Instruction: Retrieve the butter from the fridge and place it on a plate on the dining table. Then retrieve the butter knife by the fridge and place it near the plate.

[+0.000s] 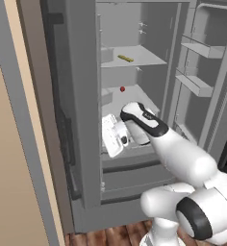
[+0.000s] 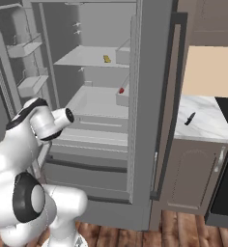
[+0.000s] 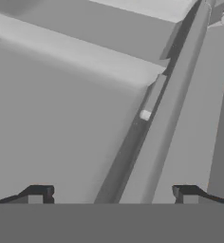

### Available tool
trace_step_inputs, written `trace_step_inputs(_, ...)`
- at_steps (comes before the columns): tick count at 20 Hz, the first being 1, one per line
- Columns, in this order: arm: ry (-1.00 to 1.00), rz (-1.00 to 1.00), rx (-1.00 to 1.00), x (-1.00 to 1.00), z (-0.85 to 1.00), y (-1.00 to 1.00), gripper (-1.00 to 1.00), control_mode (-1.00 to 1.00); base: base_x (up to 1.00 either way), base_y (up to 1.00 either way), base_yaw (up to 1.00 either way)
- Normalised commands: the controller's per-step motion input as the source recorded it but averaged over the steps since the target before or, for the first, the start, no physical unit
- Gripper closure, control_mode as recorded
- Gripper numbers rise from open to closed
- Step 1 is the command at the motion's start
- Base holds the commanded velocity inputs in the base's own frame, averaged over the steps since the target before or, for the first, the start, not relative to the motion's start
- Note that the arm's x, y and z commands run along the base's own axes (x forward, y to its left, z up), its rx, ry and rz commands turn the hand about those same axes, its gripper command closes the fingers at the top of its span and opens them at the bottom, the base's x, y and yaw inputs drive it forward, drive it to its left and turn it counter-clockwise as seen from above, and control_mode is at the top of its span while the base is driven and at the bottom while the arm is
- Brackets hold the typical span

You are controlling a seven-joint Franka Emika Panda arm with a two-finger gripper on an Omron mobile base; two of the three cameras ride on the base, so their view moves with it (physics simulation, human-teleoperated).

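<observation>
I have the fridge [image 1: 134, 96] standing open in front of me, with the butter [image 1: 125, 58] lying on an upper shelf [image 1: 144, 60], untouched and well above and beyond my hand. A small red item [image 1: 122, 89] sits on the shelf below it; I leave that alone. My end effector [image 3: 111, 192] is low, at about the level of the fridge's lower interior, pointing toward the left side of the compartment; in the hand view its two fingertips [image 3: 38, 193] stand well apart with nothing between them, so it is spread and empty, looking along grey panels and an edge of the fridge. In the right base view I can see a small dark object that I take to be the knife [image 2: 190, 118] lying on the marble-topped desk [image 2: 203, 125] just right of the fridge, also untouched. By my reading, the door is open and almost everything else remains: I must raise the hand to the upper shelf, pinch the butter, back out, drive to the dining table and set it on the plate, then return for the knife and lay it near the plate. I judge the task is at an early stage.
</observation>
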Motion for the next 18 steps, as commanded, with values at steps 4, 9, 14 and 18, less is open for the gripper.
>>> trace_step_inputs(4, 0.00, -0.02, 0.00, -0.39, 0.00, 0.49, -1.00, -1.00, 0.00, 0.00, 0.00)
trace_step_inputs(9, 0.00, -0.06, 0.00, -0.23, 0.00, 0.54, -1.00, -1.00, 0.00, 0.00, 0.00)
trace_step_inputs(14, 0.00, -0.04, 0.00, -0.01, 0.00, 0.30, -1.00, -1.00, 0.00, 0.00, 0.00)
trace_step_inputs(18, 0.03, 0.00, 0.00, 0.00, 0.04, 0.03, -1.00, -1.00, 0.00, 0.00, 0.00)
